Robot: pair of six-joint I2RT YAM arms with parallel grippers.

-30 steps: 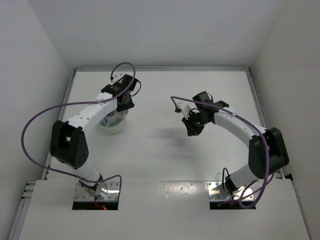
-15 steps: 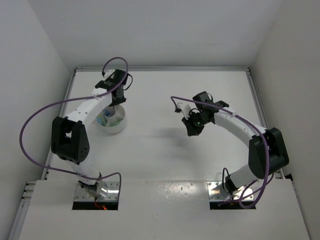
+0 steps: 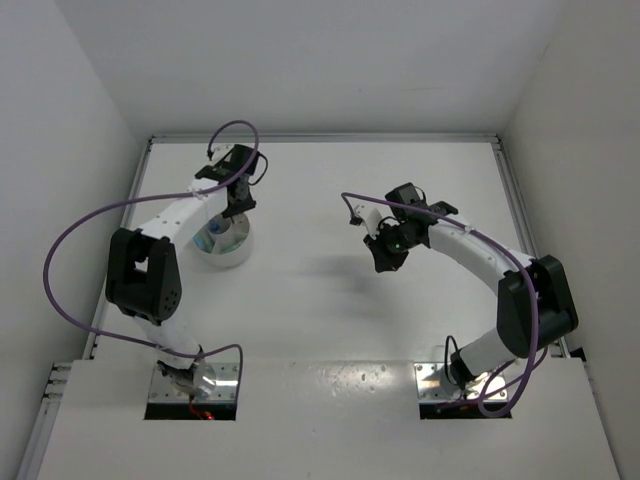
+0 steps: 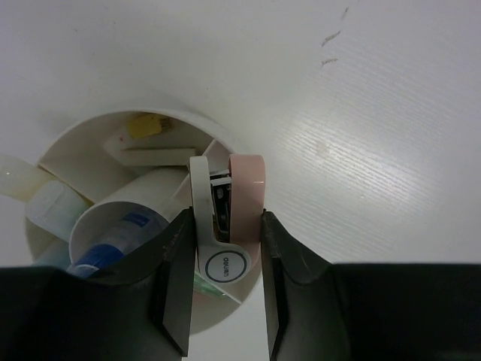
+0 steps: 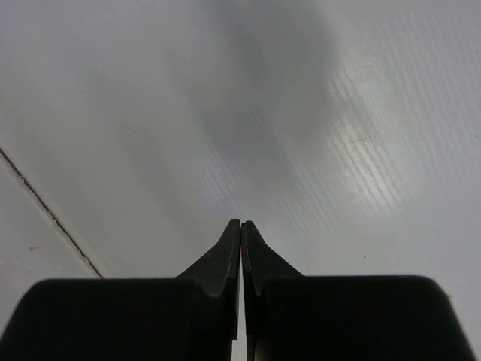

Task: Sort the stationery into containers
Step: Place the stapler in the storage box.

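My left gripper is shut on the pink-white stapler-like piece and holds it over the far-right part of the white divided bowl. The bowl holds a blue-capped clear bottle, a yellow piece, a light-blue item and a green bit under the stapler. In the top view the left gripper is above the bowl's far edge. My right gripper is shut and empty above bare table; its closed tips show in the right wrist view.
White walls enclose the table on the left, back and right. A purple cable loops off the left arm. A seam line in the table surface runs under the right gripper.
The left wrist has shifted a little toward the back left over the bowl and turned, with the stapler in it. The right arm has not moved.
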